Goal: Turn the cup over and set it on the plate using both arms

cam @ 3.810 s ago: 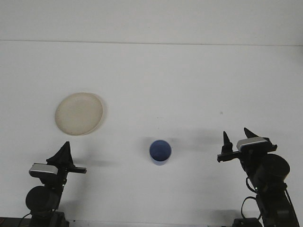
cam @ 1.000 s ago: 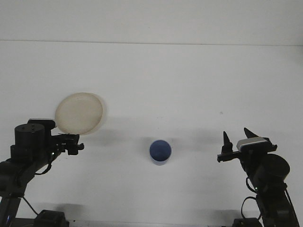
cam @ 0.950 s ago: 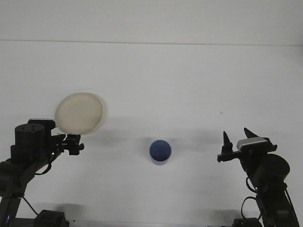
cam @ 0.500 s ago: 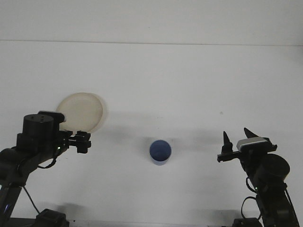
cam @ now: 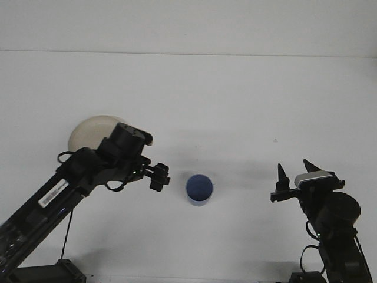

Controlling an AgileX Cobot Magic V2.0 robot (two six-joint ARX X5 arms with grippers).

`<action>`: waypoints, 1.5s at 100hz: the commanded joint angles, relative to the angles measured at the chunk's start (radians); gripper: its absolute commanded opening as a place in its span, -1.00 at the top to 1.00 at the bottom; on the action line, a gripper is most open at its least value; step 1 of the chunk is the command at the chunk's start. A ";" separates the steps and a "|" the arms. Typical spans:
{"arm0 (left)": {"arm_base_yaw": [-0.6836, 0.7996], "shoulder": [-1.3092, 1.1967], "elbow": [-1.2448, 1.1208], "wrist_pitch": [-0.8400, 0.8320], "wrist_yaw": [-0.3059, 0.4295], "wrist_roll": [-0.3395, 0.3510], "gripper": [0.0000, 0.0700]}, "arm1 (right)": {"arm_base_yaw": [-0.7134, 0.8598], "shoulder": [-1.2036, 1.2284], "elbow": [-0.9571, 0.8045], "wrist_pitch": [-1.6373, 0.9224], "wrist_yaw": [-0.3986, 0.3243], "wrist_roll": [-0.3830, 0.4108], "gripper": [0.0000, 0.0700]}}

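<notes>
One blue cup (cam: 199, 189), one plate (cam: 88, 131); left hand (cam: 160, 175) state unclear, right hand (cam: 296, 174) spread apart.

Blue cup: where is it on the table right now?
Front view: the blue cup stands on the white table, low and centre. The left tool is just to its left, not touching; the plate lies farther back-left.
</notes>
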 commanded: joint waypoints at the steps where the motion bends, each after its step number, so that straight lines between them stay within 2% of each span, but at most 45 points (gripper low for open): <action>1: -0.039 0.056 0.050 0.005 -0.007 -0.005 -0.32 | 0.002 0.000 0.009 0.010 0.000 0.014 -0.38; 36: -0.147 0.274 0.140 0.035 -0.027 0.005 -0.32 | 0.002 0.000 0.009 0.010 0.000 0.014 -0.38; 115: -0.148 0.482 0.140 0.053 -0.028 0.048 -0.30 | 0.002 0.000 0.009 0.009 0.000 0.014 -0.38; 118: -0.148 0.482 0.140 0.055 -0.027 0.048 -0.25 | 0.002 0.000 0.009 0.008 0.000 0.014 -0.38; 121: -0.151 0.482 0.140 0.056 -0.028 0.048 -0.09 | 0.002 0.000 0.009 0.009 0.000 0.014 -0.38; 131: -0.152 0.481 0.140 0.051 -0.028 0.058 0.62 | 0.002 0.000 0.009 0.009 0.000 0.014 -0.38; 136: -0.152 0.482 0.140 0.050 -0.027 0.067 0.86 | 0.002 0.000 0.009 0.009 0.000 0.014 -0.38; 141: -0.152 0.482 0.140 0.051 -0.027 0.081 0.99 | 0.002 0.000 0.009 0.009 0.000 0.014 -0.38; 150: -0.159 0.481 0.140 0.050 -0.027 0.086 0.99 | 0.002 0.000 0.009 0.009 0.000 0.014 -0.38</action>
